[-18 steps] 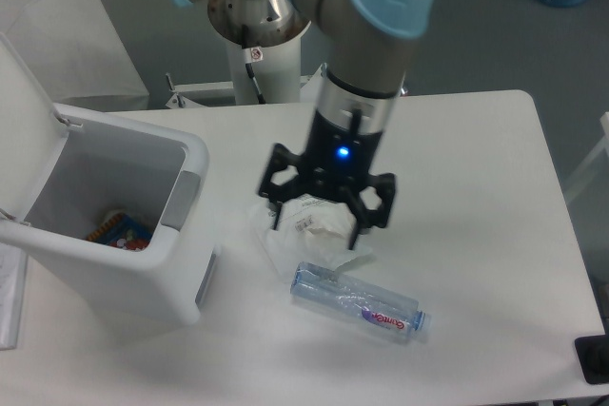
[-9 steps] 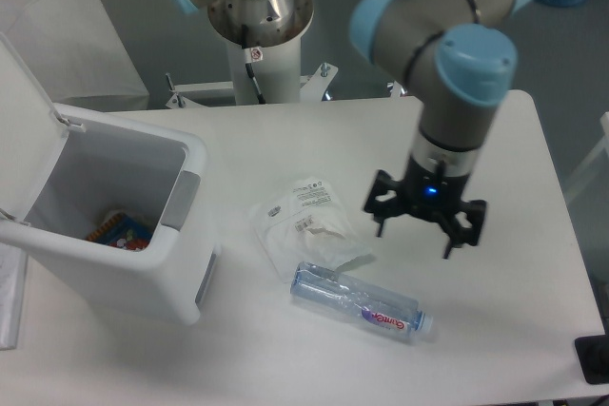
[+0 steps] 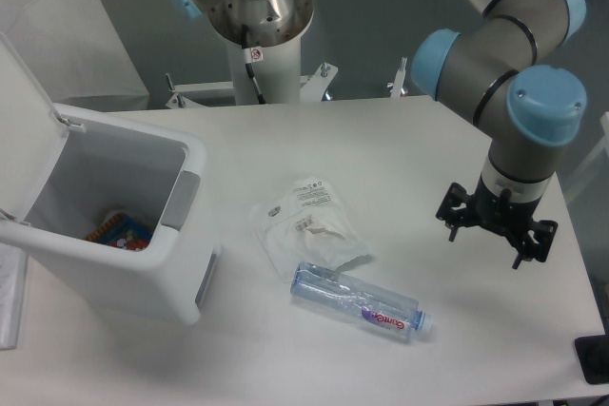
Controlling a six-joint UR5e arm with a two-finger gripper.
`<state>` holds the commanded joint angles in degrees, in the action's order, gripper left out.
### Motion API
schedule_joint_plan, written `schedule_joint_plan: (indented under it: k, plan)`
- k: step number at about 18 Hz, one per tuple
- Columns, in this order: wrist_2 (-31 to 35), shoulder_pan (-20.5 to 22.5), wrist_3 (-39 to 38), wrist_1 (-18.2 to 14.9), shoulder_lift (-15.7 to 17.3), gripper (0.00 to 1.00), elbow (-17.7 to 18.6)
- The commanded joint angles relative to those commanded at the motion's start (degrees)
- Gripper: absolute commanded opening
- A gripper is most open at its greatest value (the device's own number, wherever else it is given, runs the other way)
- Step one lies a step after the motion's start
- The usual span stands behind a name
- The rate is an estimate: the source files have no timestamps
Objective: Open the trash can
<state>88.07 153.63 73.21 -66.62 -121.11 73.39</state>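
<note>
Because the trash can (image 3: 114, 225) stands at the left edge of the worktop (image 3: 428, 140) with its lid (image 3: 24, 106) swung up and back, its inside is bare to view, and a colourful wrapper (image 3: 119, 233) lies at the bottom. The grey button strip (image 3: 183, 199) on the front rim faces the middle of the worktop, which is the side an arm would press from. By that showing the opening looks done.

Well apart from the can, over the right side of the worktop, hangs the hand (image 3: 497, 232), its fingers spread and nothing between them. Empty and released, it is still moving out to the right, so that the can's mouth and the litter are both free to reach.

Between the two lie a clear plastic bag (image 3: 309, 227) with something white in it and, just in front of it, an empty water bottle (image 3: 357, 300) on its side. These are probably waiting to be dropped in.
</note>
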Motion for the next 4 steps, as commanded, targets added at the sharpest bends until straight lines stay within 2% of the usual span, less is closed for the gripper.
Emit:
schedule_joint_plan:
  k: [4]
  plan:
    - [0.0,-0.79,-0.26,0.09,0.09,1.0,0.79]
